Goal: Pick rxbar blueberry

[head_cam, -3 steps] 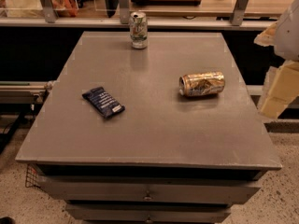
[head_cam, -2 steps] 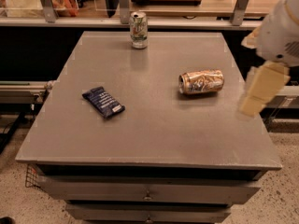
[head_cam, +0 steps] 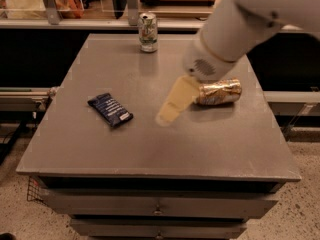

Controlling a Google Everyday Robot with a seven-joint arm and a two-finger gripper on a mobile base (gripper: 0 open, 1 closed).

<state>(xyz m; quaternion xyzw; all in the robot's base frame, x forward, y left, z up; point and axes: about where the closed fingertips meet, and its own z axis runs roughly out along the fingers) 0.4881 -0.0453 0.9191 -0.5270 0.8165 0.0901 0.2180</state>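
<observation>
The rxbar blueberry (head_cam: 110, 109) is a flat dark navy wrapper with white lettering, lying at a slant on the left half of the grey table (head_cam: 150, 149). My gripper (head_cam: 172, 105) hangs from the white arm that reaches in from the upper right. It hovers over the table's middle, to the right of the bar and clear of it, with nothing seen in it. It looks pale and blurred.
A crushed gold can (head_cam: 219, 92) lies on its side right of the gripper, partly behind the arm. A green-white can (head_cam: 148, 32) stands upright at the table's far edge. Drawers sit under the table's front; shelving stands behind.
The arm has swung in from the right edge of the view to over the table's middle, leftward toward the bar. The bar and both cans have not moved.
</observation>
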